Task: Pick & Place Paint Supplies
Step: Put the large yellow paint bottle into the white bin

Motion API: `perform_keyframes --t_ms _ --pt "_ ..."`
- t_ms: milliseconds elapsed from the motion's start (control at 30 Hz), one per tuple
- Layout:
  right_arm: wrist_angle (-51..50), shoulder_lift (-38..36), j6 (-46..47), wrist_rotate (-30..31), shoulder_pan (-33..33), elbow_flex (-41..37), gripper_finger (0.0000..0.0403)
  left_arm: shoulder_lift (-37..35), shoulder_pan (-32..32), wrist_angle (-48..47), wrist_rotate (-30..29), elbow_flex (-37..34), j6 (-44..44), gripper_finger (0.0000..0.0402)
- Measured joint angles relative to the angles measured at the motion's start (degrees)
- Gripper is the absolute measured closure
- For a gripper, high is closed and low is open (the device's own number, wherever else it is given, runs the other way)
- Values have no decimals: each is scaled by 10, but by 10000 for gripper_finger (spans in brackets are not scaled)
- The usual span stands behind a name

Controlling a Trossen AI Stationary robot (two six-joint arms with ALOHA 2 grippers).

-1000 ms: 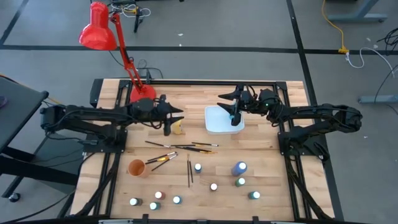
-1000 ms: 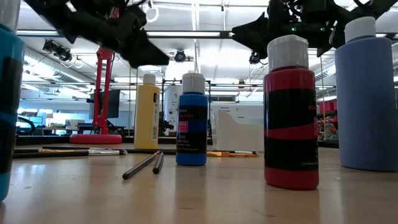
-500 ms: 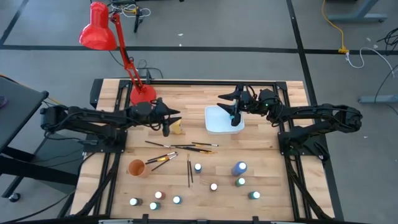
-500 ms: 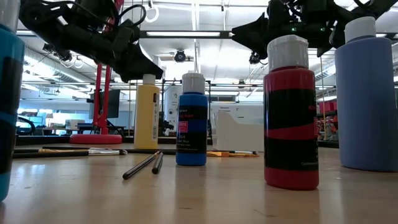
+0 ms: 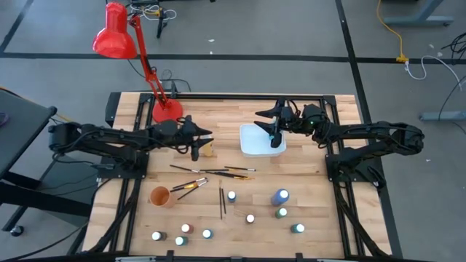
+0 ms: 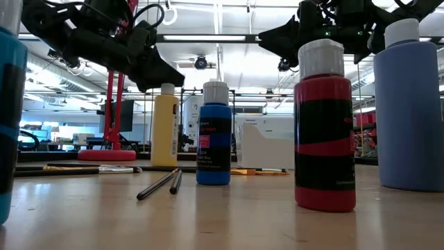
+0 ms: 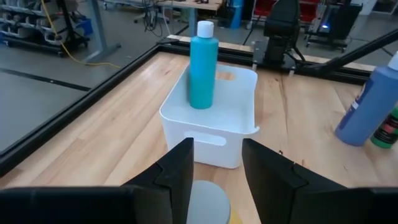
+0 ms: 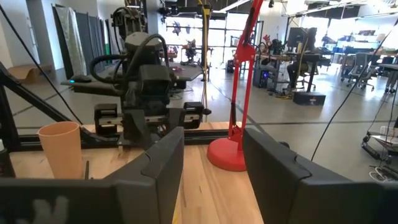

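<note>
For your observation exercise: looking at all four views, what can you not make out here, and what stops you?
- Low view: teal bottle cut off by the picture's left edge.
- Left wrist view: white cap below the left hand; its bottle lies beyond the bottom edge.
- High view: bottle in the white tray partly covered by the right hand.

Pale planked wood forms the table, its finish matt. The tray at frame centre looks smooth white plastic. The red bottle at right is glossy plastic.
</note>
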Motion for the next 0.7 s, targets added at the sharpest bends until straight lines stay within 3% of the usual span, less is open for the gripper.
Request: perform_keyframes --t_ms 367,700 --pt "0 0 -2 0 0 0 234 2 -2 33 -1 -3 36 251" --pt "0 0 -2 0 0 0 234 2 -2 38 -16 -3 69 183"
